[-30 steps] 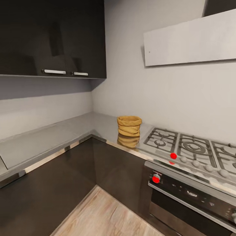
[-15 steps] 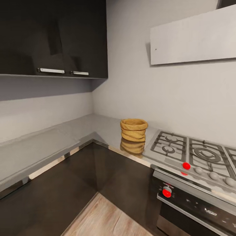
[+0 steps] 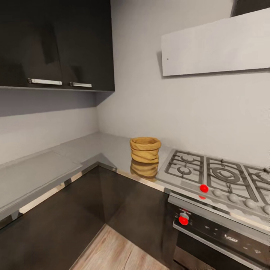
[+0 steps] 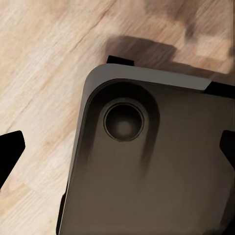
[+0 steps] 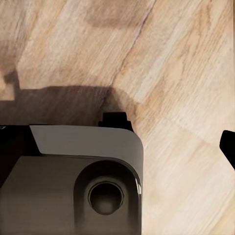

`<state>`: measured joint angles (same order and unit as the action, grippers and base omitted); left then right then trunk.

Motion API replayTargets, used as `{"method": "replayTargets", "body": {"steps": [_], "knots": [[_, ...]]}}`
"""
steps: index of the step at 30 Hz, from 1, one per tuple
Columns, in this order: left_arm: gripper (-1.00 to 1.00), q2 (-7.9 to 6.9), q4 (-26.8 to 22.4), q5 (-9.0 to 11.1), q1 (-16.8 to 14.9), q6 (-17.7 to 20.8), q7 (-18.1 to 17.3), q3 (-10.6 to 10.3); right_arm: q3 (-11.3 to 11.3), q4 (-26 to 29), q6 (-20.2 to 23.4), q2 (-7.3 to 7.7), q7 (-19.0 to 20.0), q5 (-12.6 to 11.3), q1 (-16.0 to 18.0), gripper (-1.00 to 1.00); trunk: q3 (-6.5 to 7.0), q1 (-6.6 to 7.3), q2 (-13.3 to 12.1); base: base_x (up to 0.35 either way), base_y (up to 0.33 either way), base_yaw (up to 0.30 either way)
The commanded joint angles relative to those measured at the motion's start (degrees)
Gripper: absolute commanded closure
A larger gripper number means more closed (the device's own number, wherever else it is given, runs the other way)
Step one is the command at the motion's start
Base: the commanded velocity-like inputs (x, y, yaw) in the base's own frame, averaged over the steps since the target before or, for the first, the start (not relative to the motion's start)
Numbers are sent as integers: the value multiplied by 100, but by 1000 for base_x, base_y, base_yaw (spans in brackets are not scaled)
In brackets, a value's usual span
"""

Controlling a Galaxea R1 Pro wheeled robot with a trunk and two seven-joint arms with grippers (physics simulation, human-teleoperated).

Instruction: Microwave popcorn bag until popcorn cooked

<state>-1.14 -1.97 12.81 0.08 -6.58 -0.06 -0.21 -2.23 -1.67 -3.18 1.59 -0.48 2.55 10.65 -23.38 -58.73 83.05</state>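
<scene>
The popcorn bag (image 3: 145, 149), a squat tan-yellow sack with rolled folds and a round open mouth, stands upright on the grey countertop (image 3: 93, 148) near the inner corner, just left of the hob. Its reflection shows on the worktop in front of it. Its inside is hidden from this angle. The microwave and the popcorn are out of view. My left gripper (image 4: 117, 149) is open, its dark fingertips (image 4: 11, 149) wide apart, hanging over the robot's base and the wooden floor. My right gripper (image 5: 117, 147) also looks open, with one fingertip (image 5: 229, 144) at the picture's edge.
A steel gas hob (image 3: 217, 176) with red-marked knobs lies right of the bag, above a built-in dark oven (image 3: 221, 236). Dark wall cabinets (image 3: 56, 45) hang over the left run of counter, and a grey hood (image 3: 217, 43) over the hob. Wooden floor (image 3: 116, 251) lies below.
The whole head view has shifted, first right and then back left, as the camera moved. The bag stands in the same spot on the counter.
</scene>
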Motion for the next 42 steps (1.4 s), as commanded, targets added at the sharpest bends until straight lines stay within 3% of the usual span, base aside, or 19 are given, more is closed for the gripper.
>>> {"method": "replayTargets", "body": {"steps": [1, 26, 42], "knots": [[-100, 0, -5, 35, 1, -10, 0, -4, -23, -18, -33, 0, -5, 25, 8, -100, -1, 0, 3, 0, 0, -147], [-100, 0, -5, 70, 1, -19, 3, 10, -23, -18, -23, 60, -5, 35, 8, -100, 29, 0, 3, 14, 2, -40], [-100, 8, -5, 69, 1, -19, 31, 11, -23, -18, -19, 60, -5, 33, 8, -100, 29, 0, 3, 87, 113, 0]]}}
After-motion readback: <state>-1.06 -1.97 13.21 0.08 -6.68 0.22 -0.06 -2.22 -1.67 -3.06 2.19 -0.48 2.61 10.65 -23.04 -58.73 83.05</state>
